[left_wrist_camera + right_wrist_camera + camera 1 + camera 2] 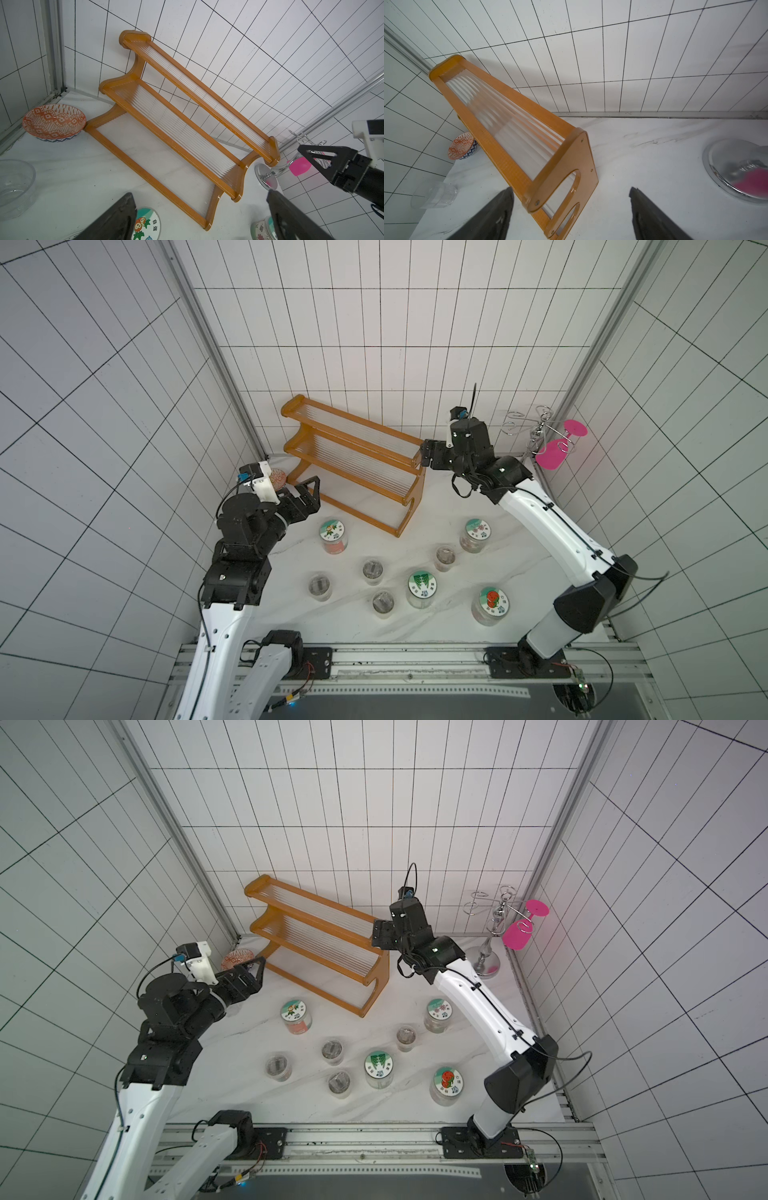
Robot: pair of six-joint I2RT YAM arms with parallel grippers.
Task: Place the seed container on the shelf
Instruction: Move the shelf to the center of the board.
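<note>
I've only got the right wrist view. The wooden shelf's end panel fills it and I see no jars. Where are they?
Observer: Eight jars stand on the marble table in front of the shelf, on the robot's side of it.
Operator: Any on the shelf yet?
Observer: No. The left wrist view shows all three tiers bare.
Operator: Where's the left arm?
Observer: Its end effector hovers open and empty by the shelf's opposite end, near the patterned bowl.
</note>
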